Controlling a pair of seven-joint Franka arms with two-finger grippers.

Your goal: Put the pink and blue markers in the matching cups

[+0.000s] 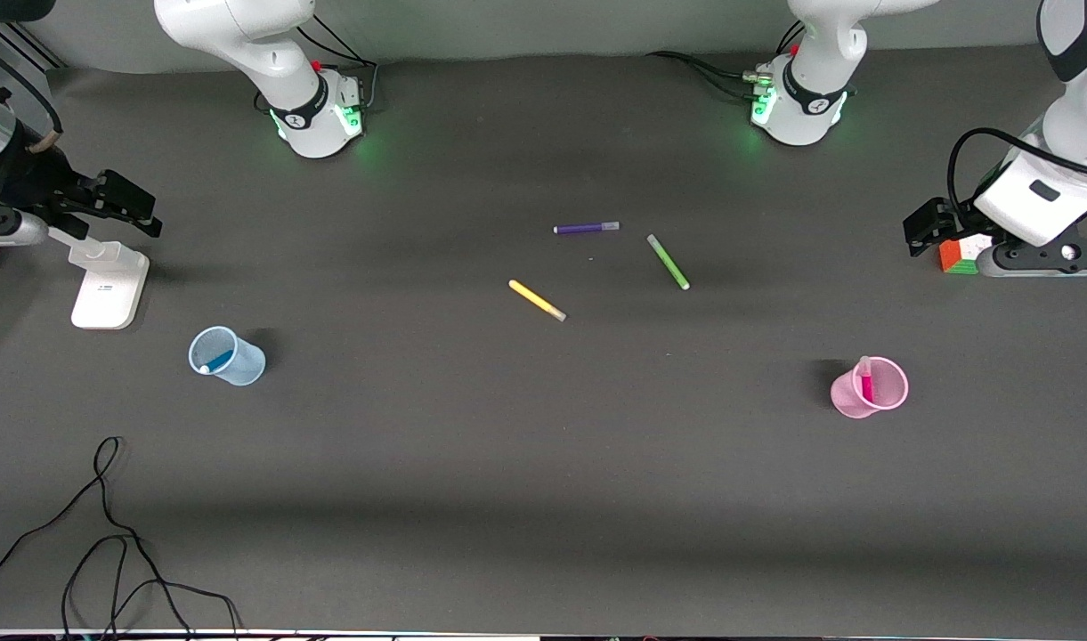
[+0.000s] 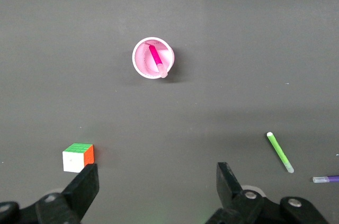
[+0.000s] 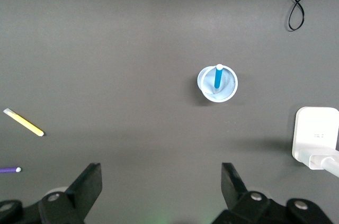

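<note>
Both my jaws hang wide and empty. Pink marker (image 1: pixel 866 381) leans in the pink cup (image 1: pixel 872 389), blue marker (image 1: pixel 216 361) in the blue cup (image 1: pixel 227 356); a careless sweep could topple either.

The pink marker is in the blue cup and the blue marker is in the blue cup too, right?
Not quite. The pink marker stands in the pink cup, not the blue one; the front view and the left wrist view both show it. The blue marker is indeed in the blue cup.
</note>
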